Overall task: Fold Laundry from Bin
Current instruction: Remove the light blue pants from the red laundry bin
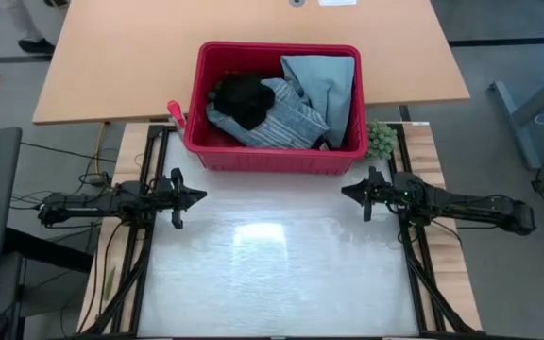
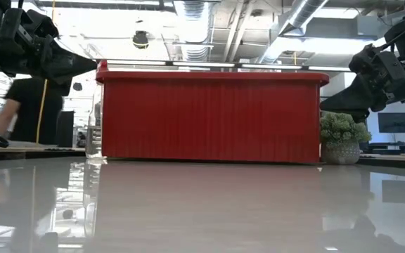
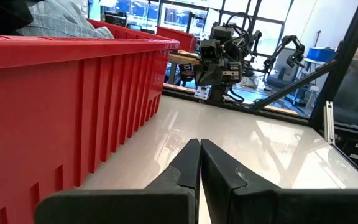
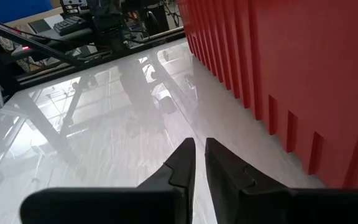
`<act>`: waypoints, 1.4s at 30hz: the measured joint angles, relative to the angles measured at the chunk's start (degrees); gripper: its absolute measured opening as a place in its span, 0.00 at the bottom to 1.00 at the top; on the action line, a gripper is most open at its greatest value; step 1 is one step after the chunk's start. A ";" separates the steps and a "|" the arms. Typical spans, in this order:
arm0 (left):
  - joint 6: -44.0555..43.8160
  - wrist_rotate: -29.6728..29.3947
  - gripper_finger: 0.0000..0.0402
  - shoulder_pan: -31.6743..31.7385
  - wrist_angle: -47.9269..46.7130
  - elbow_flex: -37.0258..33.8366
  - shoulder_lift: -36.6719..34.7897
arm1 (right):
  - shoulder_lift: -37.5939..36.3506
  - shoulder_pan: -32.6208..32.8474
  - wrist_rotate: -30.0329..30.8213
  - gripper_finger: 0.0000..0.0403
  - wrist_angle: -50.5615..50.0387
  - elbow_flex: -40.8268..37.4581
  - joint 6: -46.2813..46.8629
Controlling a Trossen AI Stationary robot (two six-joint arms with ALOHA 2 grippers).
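The red bin stands on its base at the table's far edge and shows as a ribbed red wall in the low view. The laundry lies piled inside it: a black garment, a blue-white striped one and a light blue-grey one. My left gripper hovers level above the table, near the bin's left near corner. Its fingers are shut and hold nothing. My right gripper hovers near the bin's right near corner, tipped slightly down. It is shut to a slit and holds nothing.
The glossy white tabletop stretches between the two arms and toward the near edge. A green fuzzy lump sits by the bin's right side. A wooden desk lies beyond the bin. Black frame rails run along both sides. A person shows in the room behind.
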 joint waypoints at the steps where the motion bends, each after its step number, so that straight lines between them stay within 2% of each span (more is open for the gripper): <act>1: 0.00 0.02 0.00 -0.02 0.00 0.00 0.00 | 0.00 0.00 0.00 0.16 0.00 0.02 0.00; 12: -1.81 -0.04 0.00 0.00 0.05 0.00 0.02 | 0.00 0.01 0.00 0.16 -0.01 0.00 0.00; 15: -10.88 1.66 0.00 0.00 -0.01 -0.01 0.02 | 0.00 0.00 0.00 0.16 -0.02 0.02 0.00; 19: -28.73 1.87 0.00 -0.02 1.84 0.00 0.02 | 0.00 0.02 0.00 0.16 0.00 0.00 0.00; 23: -40.72 -3.19 0.00 -0.02 2.12 -0.01 0.02 | 0.00 0.02 0.02 0.16 0.08 0.00 -0.07; 30: -55.03 -11.07 0.00 -0.02 1.80 0.00 0.11 | 0.00 0.02 0.07 0.16 0.93 0.00 -0.04; 38: -57.54 -13.95 0.00 -0.02 3.75 -0.01 0.14 | 1.14 -0.09 0.72 0.16 11.85 2.21 0.50; 42: -53.64 -15.62 0.00 0.00 12.64 0.00 1.48 | 5.00 -0.19 1.40 0.16 11.68 6.66 2.21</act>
